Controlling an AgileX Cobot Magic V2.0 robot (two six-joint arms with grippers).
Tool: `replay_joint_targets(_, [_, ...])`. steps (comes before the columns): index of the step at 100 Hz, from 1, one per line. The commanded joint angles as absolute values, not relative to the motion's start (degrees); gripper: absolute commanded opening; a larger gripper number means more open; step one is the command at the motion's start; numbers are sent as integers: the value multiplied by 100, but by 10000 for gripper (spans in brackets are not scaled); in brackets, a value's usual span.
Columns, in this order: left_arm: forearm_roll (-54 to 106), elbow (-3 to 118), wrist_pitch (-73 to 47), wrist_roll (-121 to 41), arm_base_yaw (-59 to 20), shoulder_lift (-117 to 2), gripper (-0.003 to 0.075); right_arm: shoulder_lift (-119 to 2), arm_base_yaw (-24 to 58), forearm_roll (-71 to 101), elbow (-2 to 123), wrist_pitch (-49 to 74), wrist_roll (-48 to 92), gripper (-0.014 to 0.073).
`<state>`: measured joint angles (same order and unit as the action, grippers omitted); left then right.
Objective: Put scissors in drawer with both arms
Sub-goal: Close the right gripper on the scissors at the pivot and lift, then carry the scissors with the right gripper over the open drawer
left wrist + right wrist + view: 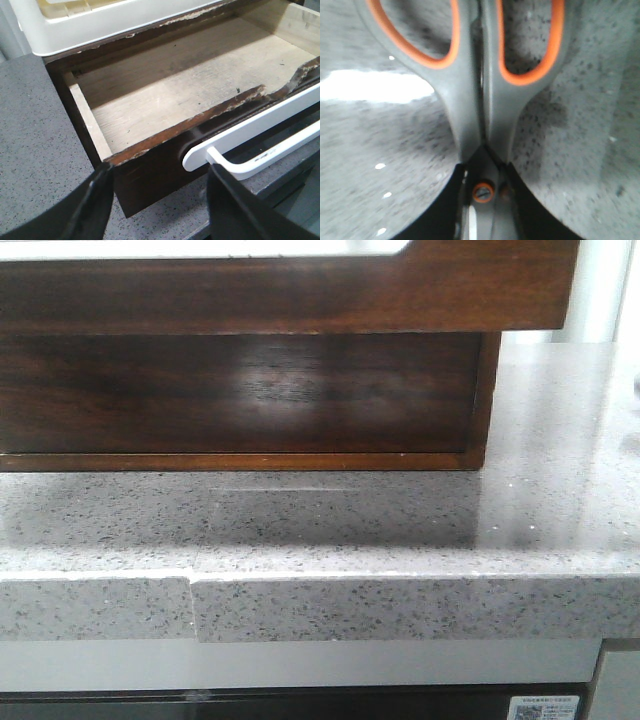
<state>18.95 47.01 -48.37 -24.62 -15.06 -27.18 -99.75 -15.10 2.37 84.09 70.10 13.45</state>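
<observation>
Scissors with grey handles lined in orange (482, 100) sit clamped at the pivot between the right gripper (485, 200) fingers, above speckled grey countertop (580, 165). Left gripper (160, 200) gapes empty before the pulled-out dark reddish-brown wooden drawer (150, 170), pale inside.

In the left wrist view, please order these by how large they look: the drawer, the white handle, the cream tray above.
1. drawer: largest.
2. and 3. cream tray and white handle: similar, both cut off by the picture's edge, so unranked.
</observation>
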Motion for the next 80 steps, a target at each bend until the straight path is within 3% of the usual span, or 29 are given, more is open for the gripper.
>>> replay_joint_targets(1, [2016,4897,-4406,-2449,-1552,-2811,388,-9276,-1517,368,8753,7033,1478,-34])
replay_joint_targets(27, [2016,4897,-4406,-2449,-1552,-2811,388,-8072,-1506,1331,9718,7220,2025,-34])
replay_joint_targets(60, [2016,4897,-4406,-2449,-1552,-2811,388,-7016,-1495,4761,10456,7402,4203,-34])
replay_joint_targets(80, [2040,4897,-4406,-2449,-1552,-2811,388,-6687,-838,5505,10456,7488,5118,-32])
